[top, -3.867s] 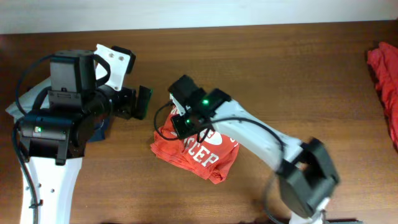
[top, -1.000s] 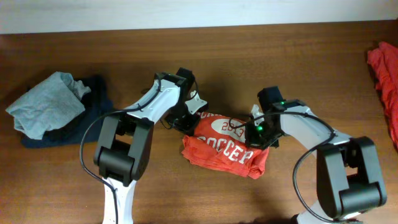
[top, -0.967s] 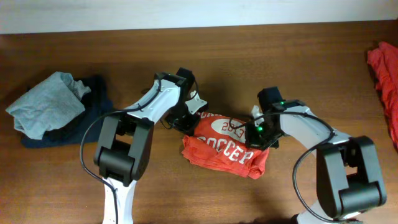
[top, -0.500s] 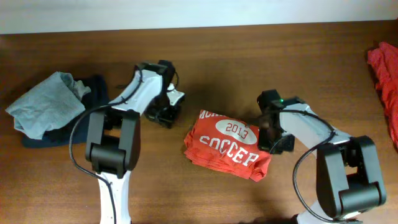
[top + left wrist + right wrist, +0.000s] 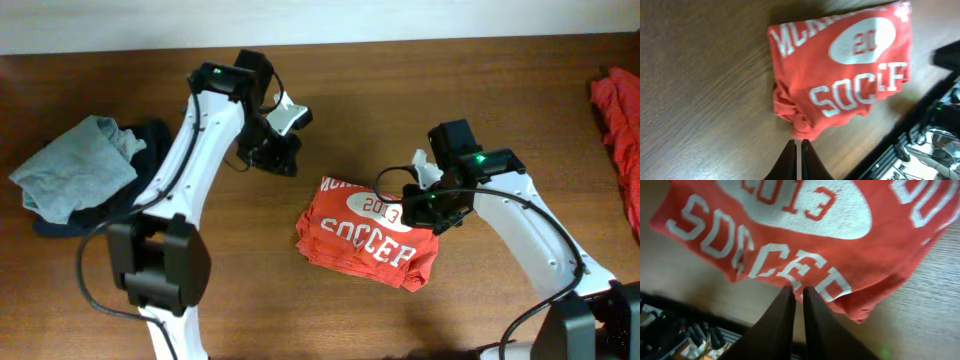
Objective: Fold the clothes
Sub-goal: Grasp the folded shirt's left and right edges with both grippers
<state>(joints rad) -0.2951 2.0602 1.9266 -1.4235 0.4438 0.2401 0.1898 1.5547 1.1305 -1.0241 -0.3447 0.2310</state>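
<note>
The wooden table point(image 5: 500, 90) is brown with a fine straight grain and a dull sheen. Near its middle lies the orange-red shirt point(image 5: 365, 235), folded into a thick, roughly rectangular pad. The print faces up: a white oval with "2013" above the block letters "SOCCER". Its cloth is soft and matte, with the lower layers bunched and peeping out along one edge.

At the left edge a pale grey-blue garment point(image 5: 75, 175) sits crumpled on top of a navy garment point(image 5: 152, 140). At the far right edge is a loose red garment point(image 5: 620, 130), partly out of frame.

The left gripper point(image 5: 283, 150) is up and to the left of the shirt, apart from it over bare wood. In the left wrist view its dark, tapering fingers point(image 5: 799, 142) are pressed together with only a hairline between them and grasp nothing. The shirt point(image 5: 840, 70) lies just beyond their tips.

The right gripper point(image 5: 430, 205) is over the shirt's right edge. In the right wrist view its fingers point(image 5: 798, 288) are clenched to a narrow slit and empty, their tips above the printed cloth point(image 5: 790, 225) near a folded edge. Whether they touch it cannot be told.
</note>
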